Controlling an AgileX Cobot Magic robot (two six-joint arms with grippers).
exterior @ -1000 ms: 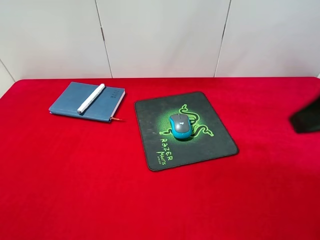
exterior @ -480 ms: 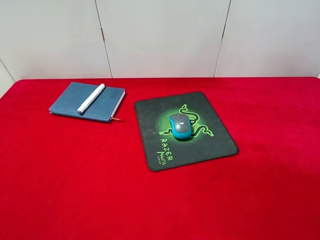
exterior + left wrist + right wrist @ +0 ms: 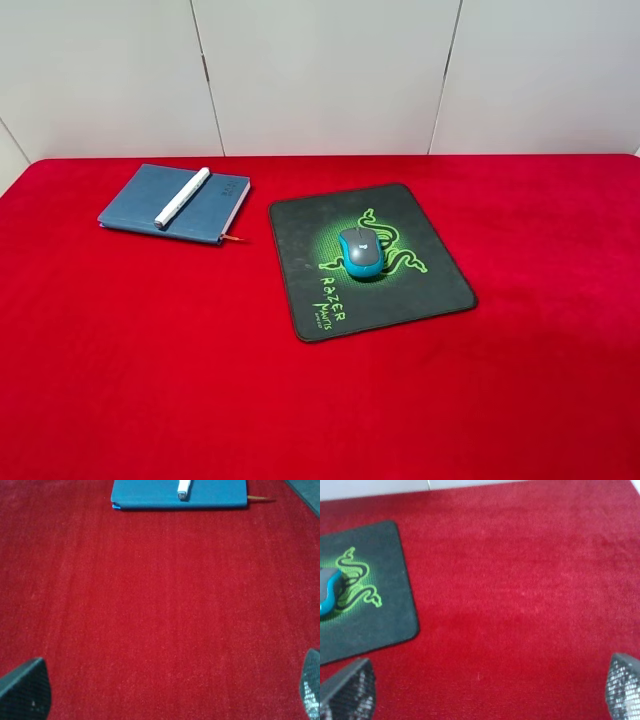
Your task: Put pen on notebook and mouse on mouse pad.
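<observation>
The white pen (image 3: 183,197) lies diagonally on the slate-blue notebook (image 3: 215,210) at the back left of the red table. On the black mouse pad (image 3: 420,285), over its green emblem, sits the grey and teal mouse (image 3: 360,251). Neither arm shows in the exterior high view. The left wrist view has the notebook (image 3: 150,495) and the pen's end (image 3: 183,488) far ahead of my left gripper (image 3: 167,695), whose fingertips (image 3: 27,692) stand wide apart, open and empty. My right gripper (image 3: 490,692) is open too, with the mouse pad (image 3: 385,615) and the mouse's edge (image 3: 329,592) off to one side.
Red cloth (image 3: 150,380) covers the whole table. A white panelled wall (image 3: 320,70) runs along the back edge. A thin orange ribbon (image 3: 233,238) sticks out of the notebook's near corner.
A dark part of the right arm that showed at the right edge of the exterior high view one second ago has withdrawn out of sight. Pen, notebook, mouse and pad have not moved.
</observation>
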